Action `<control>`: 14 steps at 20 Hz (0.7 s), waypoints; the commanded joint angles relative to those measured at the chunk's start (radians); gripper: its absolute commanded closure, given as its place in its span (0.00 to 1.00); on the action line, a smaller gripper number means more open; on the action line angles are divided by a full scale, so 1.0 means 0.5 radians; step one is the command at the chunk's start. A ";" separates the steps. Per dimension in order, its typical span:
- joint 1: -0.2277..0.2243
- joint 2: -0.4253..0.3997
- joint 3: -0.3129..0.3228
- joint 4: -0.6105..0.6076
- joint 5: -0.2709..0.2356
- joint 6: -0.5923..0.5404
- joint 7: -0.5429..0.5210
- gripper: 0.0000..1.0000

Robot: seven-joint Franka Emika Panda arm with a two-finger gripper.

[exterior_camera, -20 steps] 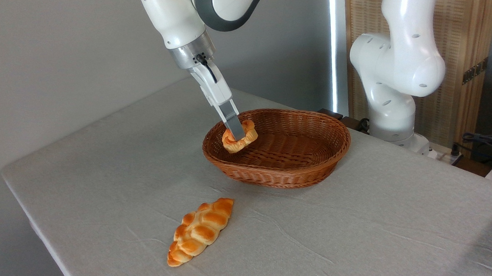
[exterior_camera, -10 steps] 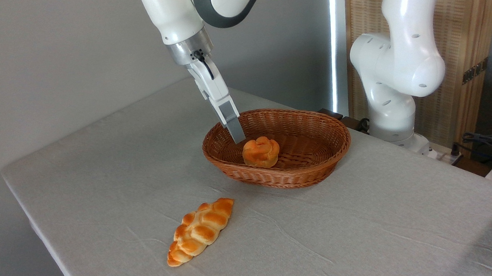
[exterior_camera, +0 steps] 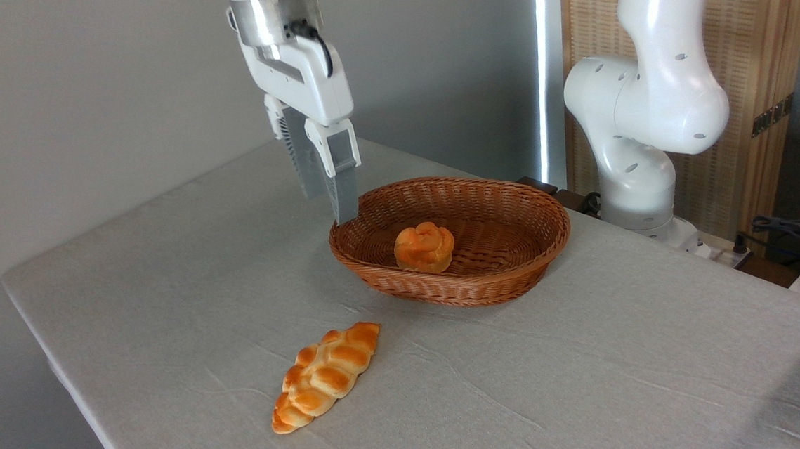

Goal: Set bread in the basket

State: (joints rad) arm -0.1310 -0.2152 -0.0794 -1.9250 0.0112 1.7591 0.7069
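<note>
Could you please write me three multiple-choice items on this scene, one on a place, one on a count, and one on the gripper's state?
1. Where is the round bun?
A. on the cloth beside the braided loaf
B. inside the basket
C. between the fingers

2. How many bread pieces are in view?
A. one
B. two
C. four

3. How is the gripper?
A. open and empty
B. shut on the bun
C. shut on the loaf

Answers:
1 B, the bun sits on the basket's woven floor.
2 B, the bun and the braided loaf on the table.
3 A, its fingers stand apart above the basket's left rim, holding nothing.
</note>
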 commanded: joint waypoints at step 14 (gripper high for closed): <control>0.283 0.418 -0.049 0.764 -0.026 -0.530 0.007 0.00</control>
State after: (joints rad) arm -0.0538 -0.0209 -0.0171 -1.5682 0.0050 1.5467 0.7093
